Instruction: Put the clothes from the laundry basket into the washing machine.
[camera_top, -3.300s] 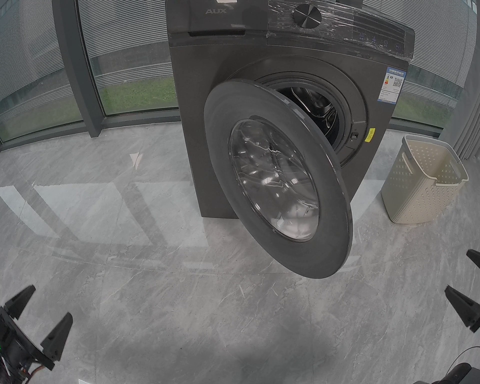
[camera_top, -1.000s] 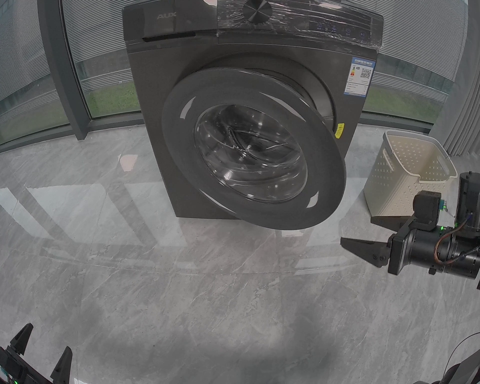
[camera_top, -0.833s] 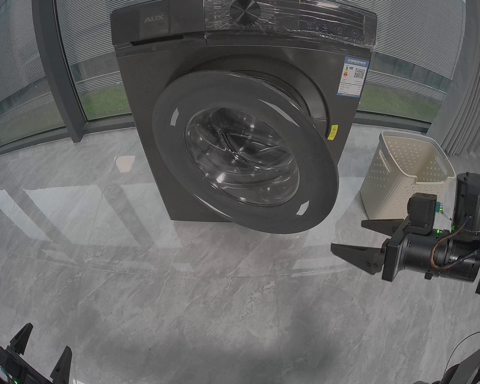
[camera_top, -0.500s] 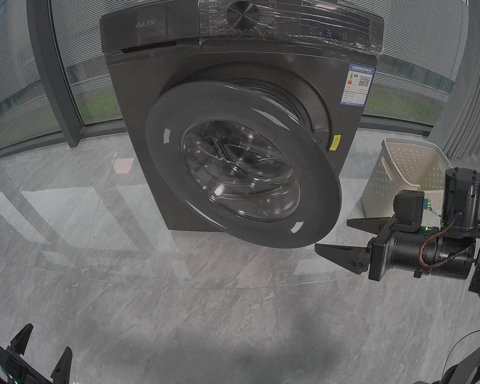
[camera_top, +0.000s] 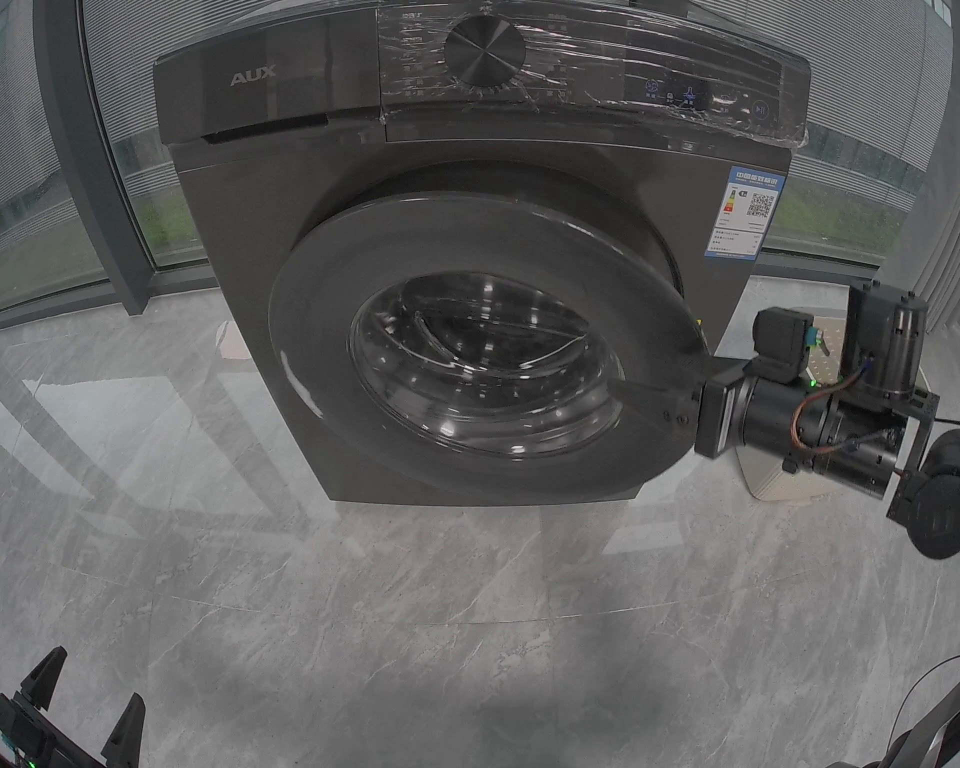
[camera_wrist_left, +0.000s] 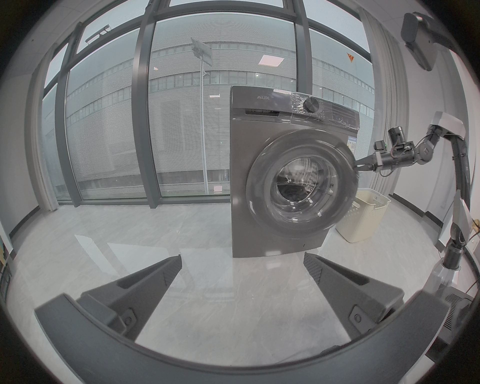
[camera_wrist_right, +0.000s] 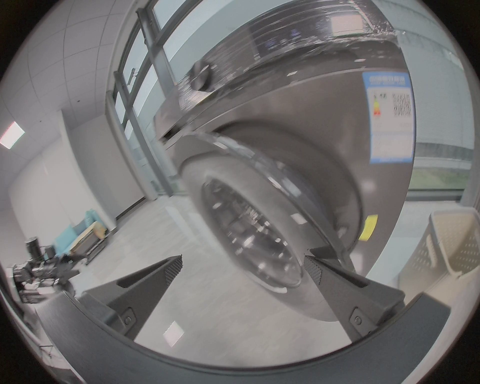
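The dark grey washing machine (camera_top: 270, 250) stands in front of me, its round glass door (camera_top: 480, 350) swung almost shut with a narrow gap left on the right side. My right gripper (camera_top: 680, 400) is open at the door's right rim, one finger (camera_wrist_right: 350, 295) against the edge of the door (camera_wrist_right: 250, 225). The cream laundry basket (camera_wrist_right: 450, 245) stands on the floor to the right of the machine, mostly hidden behind my right arm in the head view. The part of its inside that I see is bare. My left gripper (camera_top: 95, 680) hangs open low at the near left, far from the machine (camera_wrist_left: 280, 170).
Grey tiled floor (camera_top: 400, 620) lies open in front of the machine. Tall windows with dark frames (camera_top: 70, 150) run behind it. A curtain (camera_top: 930, 230) hangs at the far right beside the basket (camera_wrist_left: 364, 214).
The camera has come closer to the machine. My right gripper lowered a little and moved left to the door's rim, and the door swung from wide open to nearly shut. The left gripper stayed low.
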